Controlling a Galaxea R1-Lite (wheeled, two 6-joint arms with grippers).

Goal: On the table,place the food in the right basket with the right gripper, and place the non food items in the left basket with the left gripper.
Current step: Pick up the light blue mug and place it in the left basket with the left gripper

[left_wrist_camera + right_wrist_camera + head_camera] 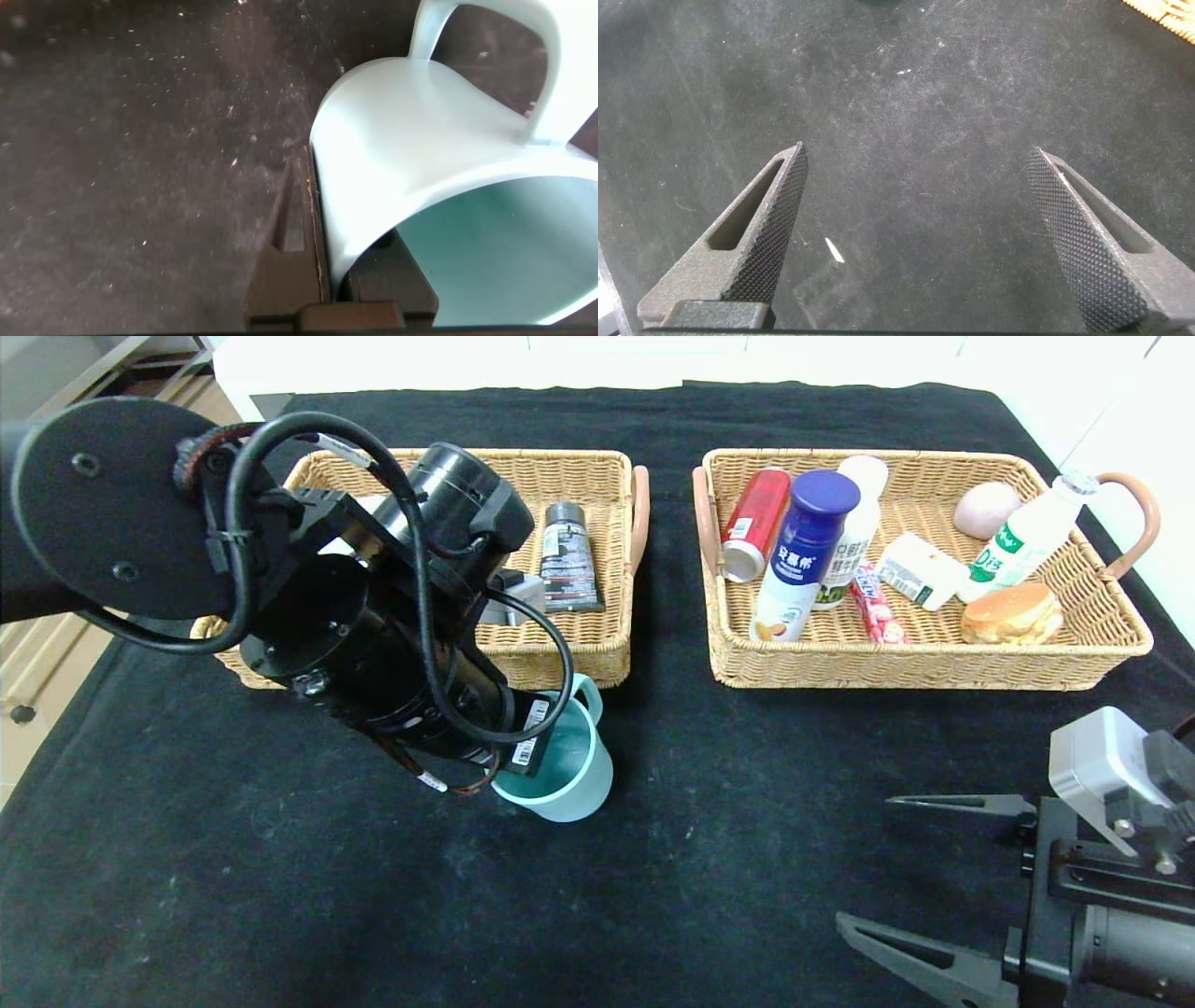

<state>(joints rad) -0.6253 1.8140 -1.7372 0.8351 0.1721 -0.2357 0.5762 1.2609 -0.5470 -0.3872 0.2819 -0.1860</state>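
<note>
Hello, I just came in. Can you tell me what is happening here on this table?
A two-armed robot is sorting things into two tan wicker baskets on a black-clothed table. Its left gripper is clamped on the wall of a teal-blue mug, which sits just in front of the left basket; a dark tube with a black cap already lies inside. The right basket holds food, including a white bottle with a blue cap. The right gripper waits open above the bare cloth.

The room is bright, with soft light from above. The black table [747,821] shows pale dust and only faint shadows. The wall behind glows white. Up close to my left claw, the blue mug [439,159] looks big, washed out and blurry.
</note>
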